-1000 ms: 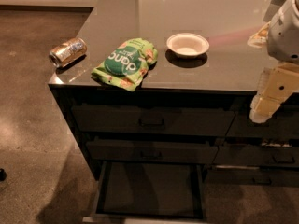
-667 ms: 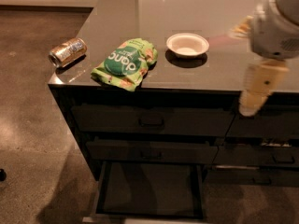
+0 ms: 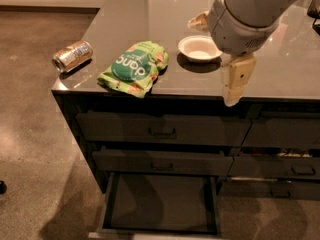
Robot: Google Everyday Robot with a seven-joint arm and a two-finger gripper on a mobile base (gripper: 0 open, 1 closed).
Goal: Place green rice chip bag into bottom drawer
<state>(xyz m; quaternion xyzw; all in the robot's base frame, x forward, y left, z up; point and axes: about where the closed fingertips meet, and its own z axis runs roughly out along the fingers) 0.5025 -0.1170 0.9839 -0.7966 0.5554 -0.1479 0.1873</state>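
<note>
The green rice chip bag (image 3: 134,66) lies flat near the front left edge of the dark counter (image 3: 285,71), its round dark green logo facing up. The bottom drawer (image 3: 160,202) is pulled out below it, and its dark floor is bare. My gripper (image 3: 212,61) hangs over the counter's front edge, right of the bag and beside the white bowl. Its two cream fingers (image 3: 235,81) stand spread apart with nothing between them. It is clear of the bag.
A white bowl (image 3: 200,48) sits on the counter just right of the bag. A gold-silver can (image 3: 72,55) lies on its side at the counter's left corner. Two shut drawers with bar handles (image 3: 162,132) sit above the open one. More drawers stand to the right.
My arm has swung left from the right edge of the view, over the counter to beside the bowl. The bag, can and bowl have not moved.
</note>
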